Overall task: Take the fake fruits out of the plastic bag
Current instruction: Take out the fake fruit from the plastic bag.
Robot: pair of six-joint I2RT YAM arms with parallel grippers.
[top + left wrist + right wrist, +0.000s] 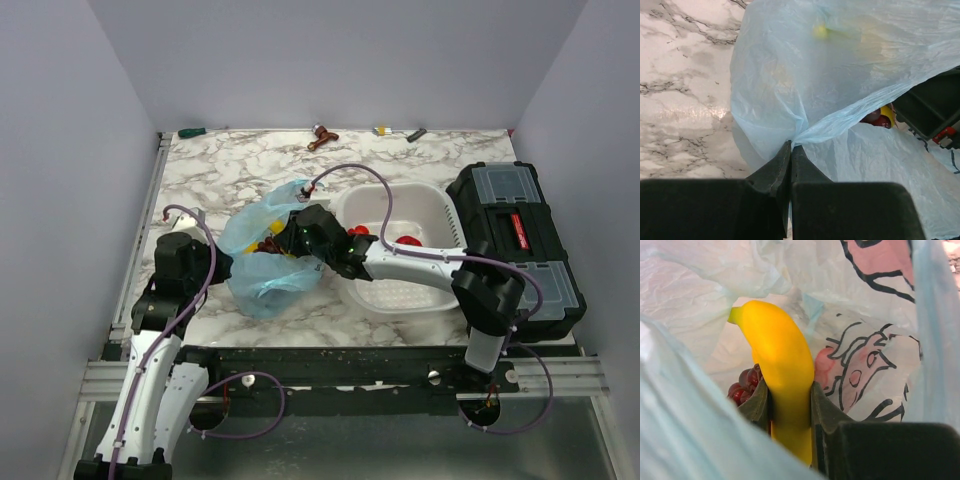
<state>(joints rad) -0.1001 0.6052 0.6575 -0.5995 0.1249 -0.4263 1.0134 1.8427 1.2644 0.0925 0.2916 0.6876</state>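
Marble-patterned bench (400, 160) carries a white perforated basket (405, 295) and, just beside it on the left, the crumpled light-blue plastic bag (255, 285). The left gripper (791, 149) is pinched fully together on a fold of the bag's film. Inside the bag, the right gripper (790, 402) clamps the yellow banana (777, 350) between its fingers, with the dark red grape bunch (742, 387) just beside it.

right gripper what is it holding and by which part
The right gripper holds the banana inside the plastic bag, clamped across the banana's lower half.
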